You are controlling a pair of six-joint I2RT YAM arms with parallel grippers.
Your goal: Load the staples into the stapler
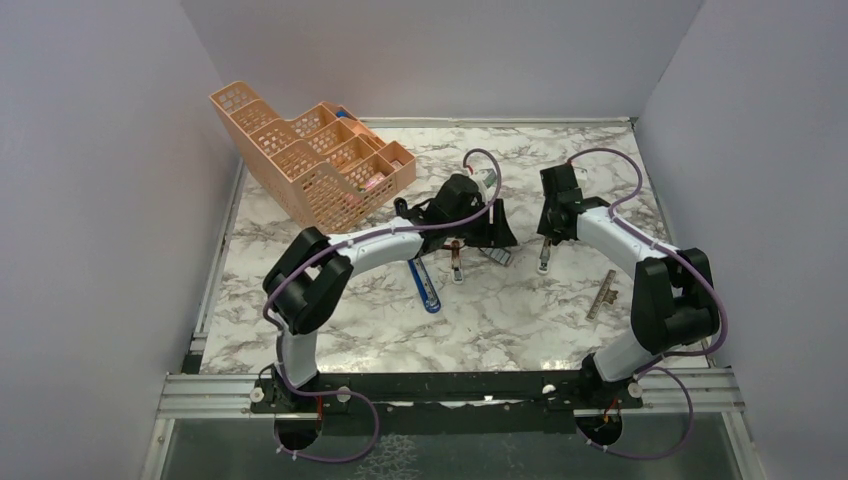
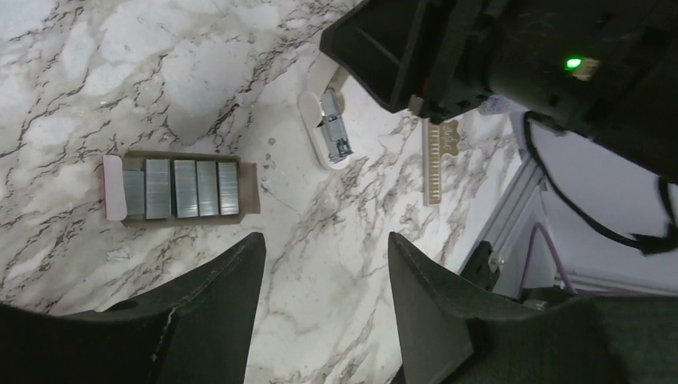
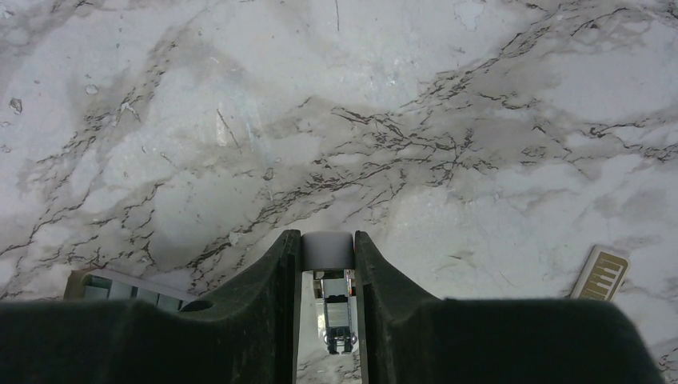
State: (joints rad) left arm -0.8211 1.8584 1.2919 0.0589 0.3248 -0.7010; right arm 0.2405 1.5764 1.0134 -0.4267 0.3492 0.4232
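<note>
While only the overhead view shows the stapler [image 1: 426, 287] beside the left arm [image 1: 372, 245], the left wrist view shows staples [image 2: 182, 188] in a tray [image 2: 250, 190]; left gripper [image 2: 325, 245] gapes wide and empty, right gripper [image 3: 328, 242] pinches a white piece [image 3: 328, 253].

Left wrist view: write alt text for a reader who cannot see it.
An open cardboard tray holding five silvery blocks of staples lies on the marble table, just beyond the open left gripper. Further off, the right gripper holds a small white device with a metal insert, beside a tan comb-like strip.
</note>
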